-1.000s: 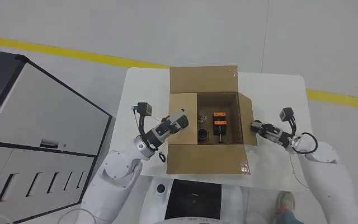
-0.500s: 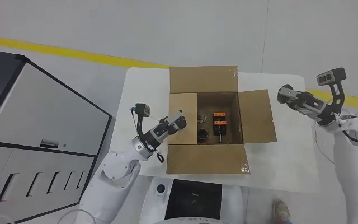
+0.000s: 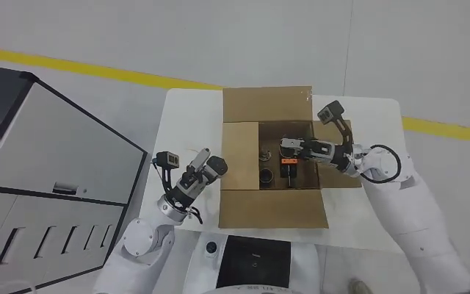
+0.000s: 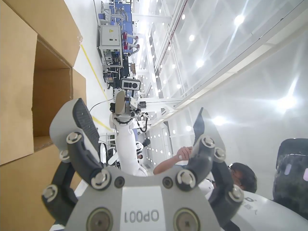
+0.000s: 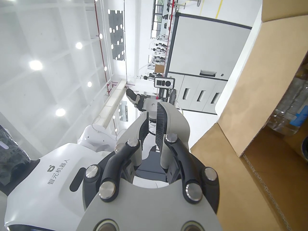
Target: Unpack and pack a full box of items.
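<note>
brown box (image 3: 273,209), white table (image 3: 191,117), orange items (image 3: 288,159)

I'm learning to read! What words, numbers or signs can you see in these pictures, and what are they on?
"OP001": upside down, on the base of the left gripper.
Blue label on the plastic bottle in the cardboard box: too blurred to read.
Warning triangle on the grey cabinet: symbol only.

The open box (image 3: 272,209) sits mid-frame on the table (image 3: 189,117), small items (image 3: 266,176) inside it toward its right half, and a cabinet (image 3: 66,147) stands beside the table at frame left
</note>
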You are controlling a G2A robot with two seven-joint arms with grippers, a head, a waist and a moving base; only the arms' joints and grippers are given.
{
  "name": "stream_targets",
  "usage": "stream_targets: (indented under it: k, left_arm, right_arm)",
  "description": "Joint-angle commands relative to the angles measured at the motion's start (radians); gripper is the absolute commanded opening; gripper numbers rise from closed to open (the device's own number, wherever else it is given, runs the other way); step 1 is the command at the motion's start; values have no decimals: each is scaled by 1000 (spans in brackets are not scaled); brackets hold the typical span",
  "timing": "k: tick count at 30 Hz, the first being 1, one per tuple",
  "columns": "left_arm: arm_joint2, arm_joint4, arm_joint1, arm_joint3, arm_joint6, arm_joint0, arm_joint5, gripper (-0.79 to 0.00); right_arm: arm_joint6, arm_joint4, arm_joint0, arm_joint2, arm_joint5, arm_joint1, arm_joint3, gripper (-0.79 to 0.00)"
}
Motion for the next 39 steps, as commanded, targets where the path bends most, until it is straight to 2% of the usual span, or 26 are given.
stream_targets:
  k: [1,3,4,8,12,18,31,39]
  left_arm:
    - [0,0,0,0,0,0,0,0]
    - [0,0,0,0,0,0,0,0]
    - [1,-11,-1,0,6,0,1,0]
    - [-25,-87,-2,-23,34,-24,6,0]
    - [-73,-95,1,-35,48,-31,-23,0]
    - [-138,-98,4,-39,65,0,-44,0]
    - [-142,-68,4,-71,67,76,-73,0]
    - [-145,-55,6,-86,37,97,-94,0]
  right_arm:
    - [0,0,0,-1,0,0,0,-739]
    - [0,0,0,-1,0,0,0,-739]
    - [-2,-8,-1,-1,3,0,-3,0]
    - [-40,-86,16,-9,118,3,-12,0]
    - [-74,-160,58,-91,233,-9,29,0]
    - [-136,-241,127,-205,293,-37,152,0]
    - [-141,-197,277,-371,213,-115,337,-3]
    - [-118,-159,340,-400,128,-148,362,-46]
